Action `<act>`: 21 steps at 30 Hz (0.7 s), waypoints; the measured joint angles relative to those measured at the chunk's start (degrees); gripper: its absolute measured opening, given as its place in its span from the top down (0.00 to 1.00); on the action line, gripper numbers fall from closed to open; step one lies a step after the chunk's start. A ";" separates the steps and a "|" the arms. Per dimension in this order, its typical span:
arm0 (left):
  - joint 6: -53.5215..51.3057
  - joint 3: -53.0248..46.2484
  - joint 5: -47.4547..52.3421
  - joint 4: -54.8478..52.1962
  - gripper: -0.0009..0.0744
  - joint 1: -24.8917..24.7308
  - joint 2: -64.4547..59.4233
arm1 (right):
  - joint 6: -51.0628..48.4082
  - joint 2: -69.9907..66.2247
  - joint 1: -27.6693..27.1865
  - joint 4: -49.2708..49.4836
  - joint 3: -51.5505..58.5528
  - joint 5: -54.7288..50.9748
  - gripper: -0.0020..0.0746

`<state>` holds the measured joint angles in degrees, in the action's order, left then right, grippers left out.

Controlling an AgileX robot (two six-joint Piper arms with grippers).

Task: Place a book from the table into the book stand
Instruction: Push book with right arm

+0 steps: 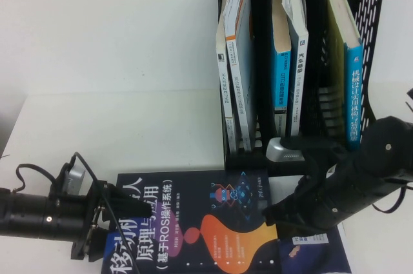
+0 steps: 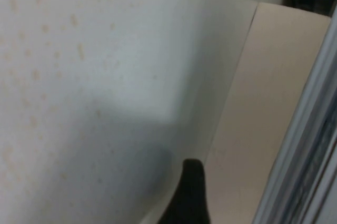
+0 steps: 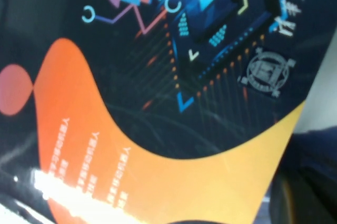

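The book is lying flat at the tabletop's near edge with the left tool open around its left edge, the right tool pressing its right edge, grip unclear, and the book stand standing behind.

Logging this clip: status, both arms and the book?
Left pincer at book's left edge, right pincer at its right edge. Book flat on table. Stand behind, books in several slots.

Glossy paper book, perforated plastic stand
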<state>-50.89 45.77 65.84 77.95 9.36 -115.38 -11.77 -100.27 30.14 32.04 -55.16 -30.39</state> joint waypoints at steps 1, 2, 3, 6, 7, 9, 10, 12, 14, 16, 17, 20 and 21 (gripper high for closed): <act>0.00 0.00 0.00 0.00 0.20 0.00 0.00 | 0.00 -0.03 0.38 0.12 -0.13 -0.04 0.97; 0.00 0.00 0.00 0.00 0.20 0.00 0.00 | 0.00 -0.12 0.63 0.12 -0.27 -0.04 0.97; 0.00 0.00 0.00 0.00 0.20 0.00 0.00 | -0.10 -0.17 0.91 0.25 -0.35 -0.04 0.97; 0.00 0.00 0.00 -0.25 0.20 0.00 0.00 | -0.10 -0.88 2.00 0.96 -0.51 0.34 0.97; 0.00 0.00 0.00 -0.54 0.20 0.00 0.00 | -0.23 -1.18 2.45 1.04 -0.80 0.44 0.97; 0.00 0.00 0.00 -1.17 0.20 0.00 0.00 | -0.47 -1.97 2.97 1.30 -1.56 0.44 0.97; 0.00 0.00 0.00 -1.46 0.20 0.00 0.00 | -0.70 -2.36 3.25 1.54 -2.07 0.44 0.97; 0.00 0.00 -0.11 -1.59 0.20 0.00 0.00 | -1.13 -2.92 3.45 1.67 -3.00 0.19 0.97; 0.00 0.00 -0.24 -1.68 0.20 0.00 0.00 | -1.21 -3.47 3.45 1.67 -3.91 -0.48 0.97; 0.00 0.00 -0.33 -1.80 0.20 0.00 0.00 | -1.26 -3.67 3.45 1.52 -4.43 -0.99 0.97; 0.00 0.00 -0.33 -1.80 0.20 0.00 0.00 | -1.26 -3.80 3.45 1.27 -4.75 -1.32 0.97; 0.00 0.00 -0.33 -1.89 0.20 0.36 0.00 | -1.35 -4.05 3.45 0.69 -5.40 -2.06 0.97; 0.00 0.00 -0.33 -1.92 0.20 0.76 0.00 | -1.35 -4.05 3.57 0.69 -5.39 -2.06 0.97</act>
<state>-50.89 45.77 65.51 76.02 10.12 -115.38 -13.12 -104.33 33.71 32.73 -60.55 -32.45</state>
